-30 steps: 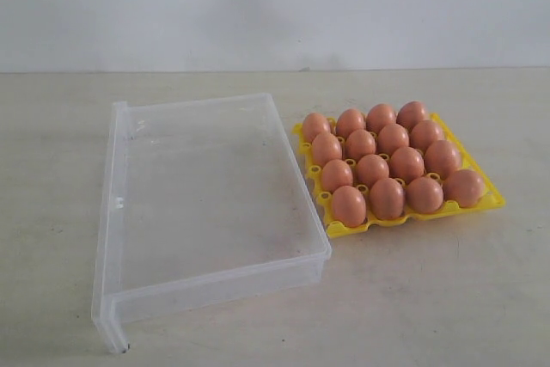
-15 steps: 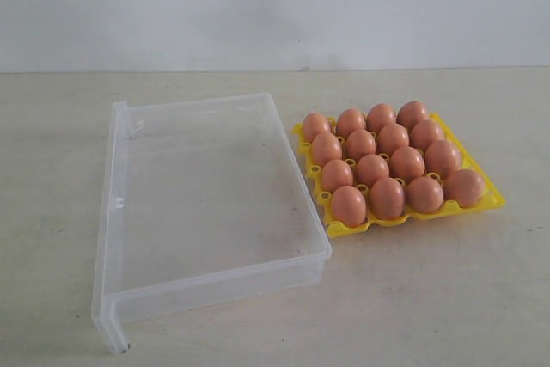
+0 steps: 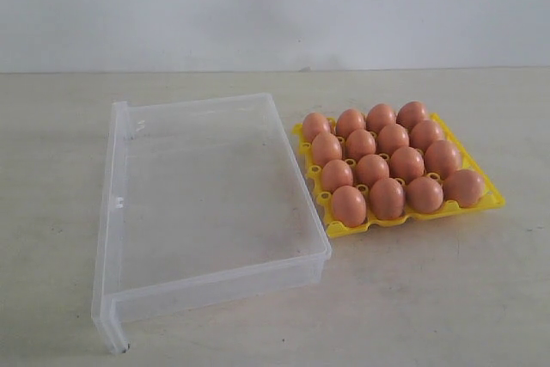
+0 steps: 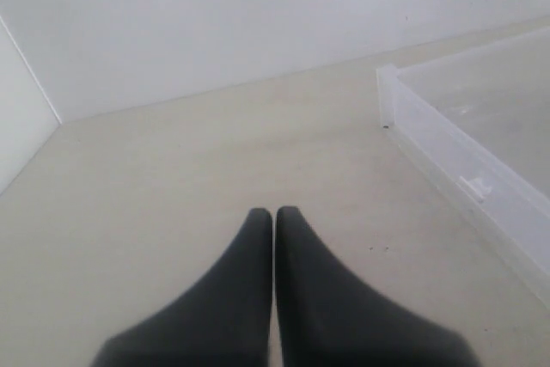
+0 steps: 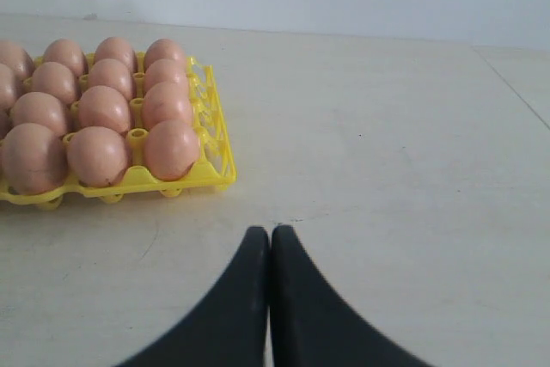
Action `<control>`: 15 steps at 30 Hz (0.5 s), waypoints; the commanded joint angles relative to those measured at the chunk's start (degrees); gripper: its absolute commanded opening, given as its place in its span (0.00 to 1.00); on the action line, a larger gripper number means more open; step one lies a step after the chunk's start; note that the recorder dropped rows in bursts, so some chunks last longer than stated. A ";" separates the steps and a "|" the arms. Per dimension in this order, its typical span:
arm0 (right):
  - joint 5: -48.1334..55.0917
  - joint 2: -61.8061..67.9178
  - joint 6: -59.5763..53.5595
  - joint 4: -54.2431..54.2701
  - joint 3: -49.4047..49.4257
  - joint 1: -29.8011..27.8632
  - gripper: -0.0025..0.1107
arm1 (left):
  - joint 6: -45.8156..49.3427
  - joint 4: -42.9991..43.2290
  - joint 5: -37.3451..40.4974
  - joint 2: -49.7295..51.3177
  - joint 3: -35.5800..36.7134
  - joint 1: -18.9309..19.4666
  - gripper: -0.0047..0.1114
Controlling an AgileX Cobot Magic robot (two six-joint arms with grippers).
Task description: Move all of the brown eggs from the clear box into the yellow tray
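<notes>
Since every cup of the tray [image 3: 352,229] seen from outside holds an egg, four rows of four, and the box [image 3: 210,195] shows only bare clear floor, the move left to judge is none: the task looks finished. The eggs [image 3: 373,169] stand upright in the cups, long axis vertical. The tray sits on the desk [image 3: 430,315] right of the box and just beside its long wall; whether they touch I cannot tell. Neither arm shows in this view.

From the left wrist, the left gripper [image 4: 274,217] has its jaws pressed together on nothing, over bare desk. One corner and a long wall of the box [image 4: 464,169] lie ahead and to one side, apart from the tips. No egg is visible in the part of the box shown.

From the right wrist, the right gripper [image 5: 271,234] is likewise closed and empty, above bare desk. A corner of the tray [image 5: 219,148] lies ahead and to one side, near but not touching, its eggs [image 5: 103,109] seated. This arm is the one nearer the tray; the left is nearer the box.
</notes>
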 commanded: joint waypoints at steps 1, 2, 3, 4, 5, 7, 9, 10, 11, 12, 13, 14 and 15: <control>0.07 -0.28 0.02 -0.48 -0.04 0.08 0.02 | -0.27 -0.10 -1.30 -0.03 0.17 -0.22 0.05; 0.07 -0.28 0.02 -0.48 -0.04 0.08 0.02 | -0.27 -0.10 -1.30 -0.03 0.17 -0.22 0.05; 0.07 -0.28 0.02 -0.48 -0.04 0.08 0.02 | -0.27 -0.10 -1.30 -0.03 0.17 -0.22 0.05; 0.07 -0.28 0.02 -0.48 -0.04 0.08 0.02 | -0.27 -0.10 -1.30 -0.03 0.17 -0.22 0.05; 0.07 -0.28 0.02 -0.48 -0.04 0.08 0.02 | -0.27 -0.10 -1.30 -0.03 0.17 -0.22 0.05; 0.07 -0.28 0.02 -0.48 -0.04 0.08 0.02 | -0.27 -0.10 -1.30 -0.03 0.17 -0.22 0.05; 0.07 -0.28 0.02 -0.48 -0.04 0.08 0.02 | -0.27 -0.10 -1.30 -0.03 0.17 -0.22 0.05; 0.07 -0.28 0.02 -0.48 -0.04 0.08 0.02 | -0.27 -0.10 -1.30 -0.03 0.17 -0.22 0.05; 0.07 -0.28 0.02 -0.48 -0.04 0.08 0.02 | -0.27 -0.10 -1.43 -0.03 0.17 -0.22 0.05; 0.07 -0.28 0.02 -0.48 -0.04 0.08 0.02 | -0.27 -0.10 -1.47 -0.03 0.17 -0.22 0.05; 0.07 -0.28 0.02 -0.48 -0.04 0.08 0.02 | -0.27 -0.10 -1.87 -0.03 0.17 -0.22 0.05; 0.07 -0.28 0.02 -0.48 -0.04 0.08 0.02 | -0.27 -0.10 -2.21 -0.03 0.17 -0.22 0.05; 0.07 -0.28 0.02 -0.48 -0.04 0.08 0.02 | -0.27 -0.10 -3.00 -0.03 0.17 -0.22 0.05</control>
